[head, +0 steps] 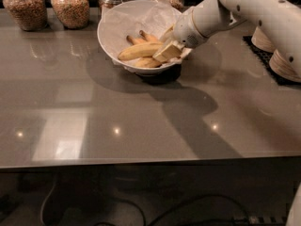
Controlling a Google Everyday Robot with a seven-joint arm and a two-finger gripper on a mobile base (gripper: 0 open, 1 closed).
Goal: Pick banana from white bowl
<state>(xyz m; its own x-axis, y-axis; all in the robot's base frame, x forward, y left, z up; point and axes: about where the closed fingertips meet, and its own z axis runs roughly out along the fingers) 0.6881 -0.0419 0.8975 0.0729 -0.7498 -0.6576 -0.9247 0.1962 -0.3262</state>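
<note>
While the pale two-finger gripper (166, 52) is reaching down into the large round white bowl (107, 28) from the right, its tip is touching the right end of the longest, plump yellow banana (137, 51). Whether the gripper is clamping that end or only pressing against it cannot be told, since its tip is merging with the fruit. The banana is lying almost level across the middle of the bowl, with its tapered left end pointing toward the left rim.

Shorter, thinner bananas with dark tips (139, 37) are lying just beyond it on the far side, and another small yellow banana (147, 63) is lying just in front of it on the near side. Crinkled white paper (136, 15) is lining the bowl and rising above its far rim.

The white robot arm (244, 8) is stretching in from the upper right and throwing a broad shadow across the glossy grey counter (94, 126).

Along the counter's far edge four glass jars of brownish grain (70, 4) are standing in a row behind the bowl. At the far right, beige round stacks (285, 64) are sitting on a black mat (257, 50), partly hidden by the arm. Dark cables (188, 211) are hanging below the counter's near edge.
</note>
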